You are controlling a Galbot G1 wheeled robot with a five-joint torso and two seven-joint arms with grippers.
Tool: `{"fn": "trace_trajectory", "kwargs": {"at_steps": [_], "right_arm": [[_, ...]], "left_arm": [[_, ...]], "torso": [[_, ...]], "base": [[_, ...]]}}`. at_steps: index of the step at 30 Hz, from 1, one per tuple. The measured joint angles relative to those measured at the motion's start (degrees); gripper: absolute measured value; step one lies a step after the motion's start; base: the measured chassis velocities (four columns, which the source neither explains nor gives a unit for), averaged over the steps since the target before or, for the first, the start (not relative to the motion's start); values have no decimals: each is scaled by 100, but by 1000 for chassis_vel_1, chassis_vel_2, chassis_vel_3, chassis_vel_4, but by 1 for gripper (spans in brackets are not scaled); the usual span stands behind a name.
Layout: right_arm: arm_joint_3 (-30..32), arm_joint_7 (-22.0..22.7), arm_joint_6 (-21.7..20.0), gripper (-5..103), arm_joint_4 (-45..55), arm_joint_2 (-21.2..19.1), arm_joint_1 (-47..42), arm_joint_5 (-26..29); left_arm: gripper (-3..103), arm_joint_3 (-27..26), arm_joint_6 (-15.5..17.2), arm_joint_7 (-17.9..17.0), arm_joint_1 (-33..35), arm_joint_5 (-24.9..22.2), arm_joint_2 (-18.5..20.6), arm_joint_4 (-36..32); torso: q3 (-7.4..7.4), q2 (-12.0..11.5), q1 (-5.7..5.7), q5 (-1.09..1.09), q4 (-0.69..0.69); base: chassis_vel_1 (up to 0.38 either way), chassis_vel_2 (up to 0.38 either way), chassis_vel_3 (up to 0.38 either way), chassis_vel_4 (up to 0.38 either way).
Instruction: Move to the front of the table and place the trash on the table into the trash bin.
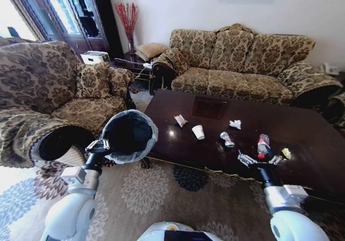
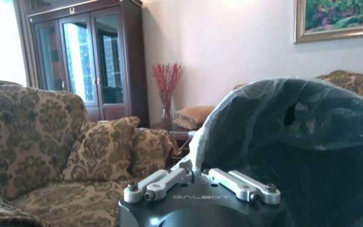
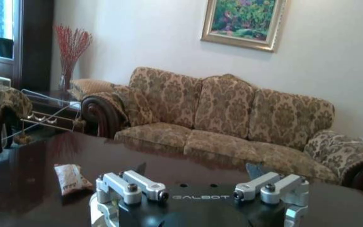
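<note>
The trash bin (image 1: pixel 129 136), black inside with a pale liner, hangs tilted at the table's (image 1: pixel 302 128) left front corner. My left gripper (image 1: pixel 99 145) is shut on its rim, and the left wrist view shows the gripper (image 2: pixel 197 174) pinching the liner of the bin (image 2: pixel 295 142). On the dark table lie a wrapper (image 1: pixel 180 120), a white paper cup (image 1: pixel 198 132), a crumpled piece (image 1: pixel 227 139), a crumpled white paper (image 1: pixel 235 124), a red-labelled bottle (image 1: pixel 263 145) and a yellow scrap (image 1: pixel 286 153). Over the front edge, just short of the bottle, my right gripper (image 1: pixel 257 160) stands open. The right wrist view shows this gripper (image 3: pixel 200 196) and the wrapper (image 3: pixel 71 177).
A patterned sofa (image 1: pixel 242 63) runs behind the table and an armchair (image 1: pixel 48 90) stands at the left. A small side table (image 1: pixel 135 63) with a red-twig vase fills the corner between them. A floral rug (image 1: pixel 145 192) covers the floor in front.
</note>
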Motion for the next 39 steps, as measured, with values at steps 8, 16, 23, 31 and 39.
{"fn": "trace_trajectory", "kwargs": {"at_steps": [8,16,23,31,39], "right_arm": [[0,2,-1,100,-2,0,1,3],[0,5,-1,100,-2,2,0,6],[2,5,-1,100,-2,3,-1,8],[2,5,1,100,-1,3,-1,11],[2,5,2,100,0,4,-1,11]], "left_arm": [[1,1,0,5,-1,0,-1,2],[1,2,0,5,-2,-2,1,3],[1,2,0,4,-2,-5,1,3],[1,2,-1,2,-2,-7,1,3],[1,2,0,1,-2,-7,1,3]], "torso": [[3,-1,7,-1,2],[3,0,5,-1,2],[3,-1,6,0,2],[3,-1,6,-1,2],[3,-1,6,-1,2]], "base": [[0,0,0,0],[0,0,0,0],[0,0,0,0],[0,0,0,0],[0,0,0,0]]}}
